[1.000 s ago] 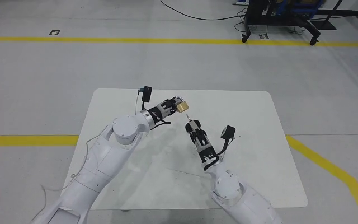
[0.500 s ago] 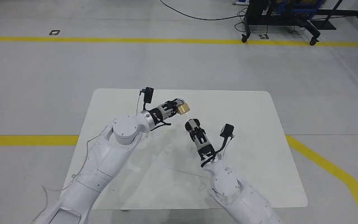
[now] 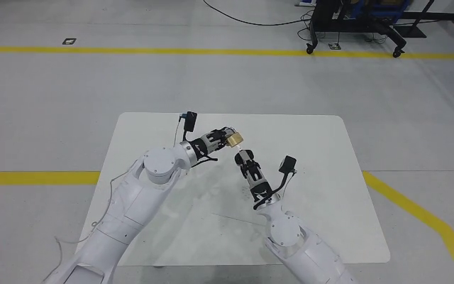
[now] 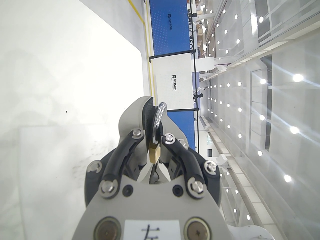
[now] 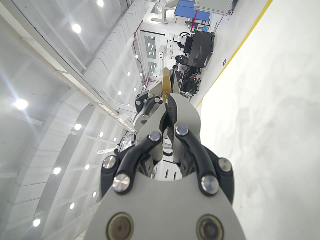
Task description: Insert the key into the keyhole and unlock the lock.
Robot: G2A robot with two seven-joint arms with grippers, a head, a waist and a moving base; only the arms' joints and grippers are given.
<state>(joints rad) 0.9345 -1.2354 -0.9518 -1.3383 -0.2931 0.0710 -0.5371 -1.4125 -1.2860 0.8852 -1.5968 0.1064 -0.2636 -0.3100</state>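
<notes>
White table point(image 3: 323, 192), both arms held above its middle. The left gripper point(image 4: 158, 122) is closed on the lock point(image 3: 235, 139), pads clamped on it and the brass body clear of the table. The right gripper point(image 5: 167, 101) is closed too, pinching the key point(image 5: 165, 95) at its very fingertips. The grippers point at each other, tips nearly meeting. In the right wrist view the key's tip lies right against the lock's edge; whether it has entered the keyhole cannot be told.
</notes>
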